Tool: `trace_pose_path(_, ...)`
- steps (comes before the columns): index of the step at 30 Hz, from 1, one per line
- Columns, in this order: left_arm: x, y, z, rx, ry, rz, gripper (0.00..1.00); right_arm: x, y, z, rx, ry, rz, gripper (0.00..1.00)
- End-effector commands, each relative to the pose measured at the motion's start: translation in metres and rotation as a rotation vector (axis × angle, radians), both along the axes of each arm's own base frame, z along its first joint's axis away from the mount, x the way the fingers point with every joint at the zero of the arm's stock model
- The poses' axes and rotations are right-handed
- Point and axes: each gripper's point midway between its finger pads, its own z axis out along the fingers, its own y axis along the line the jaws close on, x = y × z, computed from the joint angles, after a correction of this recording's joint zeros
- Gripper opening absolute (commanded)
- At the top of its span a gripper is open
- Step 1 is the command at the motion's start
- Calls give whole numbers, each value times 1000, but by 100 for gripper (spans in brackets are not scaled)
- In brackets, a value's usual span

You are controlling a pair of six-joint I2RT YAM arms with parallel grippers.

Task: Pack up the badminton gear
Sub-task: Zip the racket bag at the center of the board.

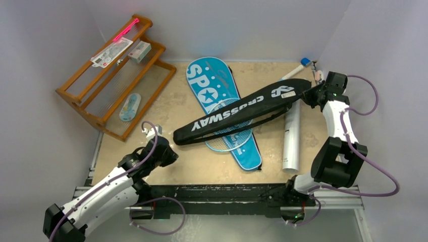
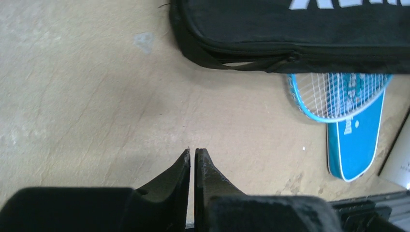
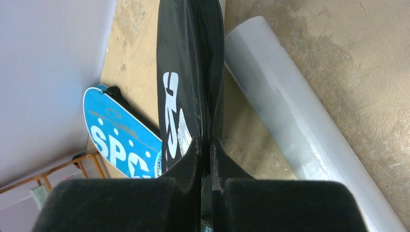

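Note:
The black "CROSSWAY" cover (image 1: pixel 237 113) lies slanted across the blue "SPORT" cover (image 1: pixel 217 96). A light-blue racket head (image 1: pixel 229 142) shows between them. My right gripper (image 1: pixel 314 94) is shut on the black cover's wide far-right end (image 3: pixel 188 72), which runs out from between the jaws at my right gripper (image 3: pixel 206 141). The long white tube (image 1: pixel 291 136) lies partly under the cover's right part. My left gripper (image 1: pixel 171 154) is shut on nothing and hovers over bare table near the black cover's narrow end (image 2: pixel 300 29), its closed tips at my left gripper (image 2: pixel 192 151).
A wooden rack (image 1: pixel 151 50) with small packaged items stands at the back left. A white handle with a blue end (image 1: pixel 299 68) lies at the far right corner. Walls close in on three sides. A black rail (image 1: pixel 217 194) runs along the near edge.

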Motion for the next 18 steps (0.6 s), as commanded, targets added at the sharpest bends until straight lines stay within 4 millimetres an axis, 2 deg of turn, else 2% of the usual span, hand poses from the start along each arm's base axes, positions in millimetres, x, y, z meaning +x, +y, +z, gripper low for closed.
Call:
trace_pose_path(1,15,-26,22,-33,-93,-157,11,17,2,48,-38,-166,57,0)
trace_pose_path(4,24,-33,28,26,-86,-203,27,20,5,50,-38,-182,83,0)
trace_pose_path(8,32,-45,39,128,-138,-261,39,32,11,49,-40,-210,163,0)
trace_pose_path(9,34,-48,40,156,-148,-270,41,35,15,49,-48,-226,210,3)
trace_pose_path(11,36,-49,39,217,-146,-262,42,39,27,45,-9,-241,291,17)
trace_pose_path(13,37,-45,33,258,-116,-239,42,40,36,41,23,-244,349,40)
trace_pose_path(17,35,-49,27,214,-115,-228,42,29,44,39,13,-246,365,77)
trace_pose_path(18,34,-51,27,191,-125,-226,42,25,47,39,8,-249,370,83)
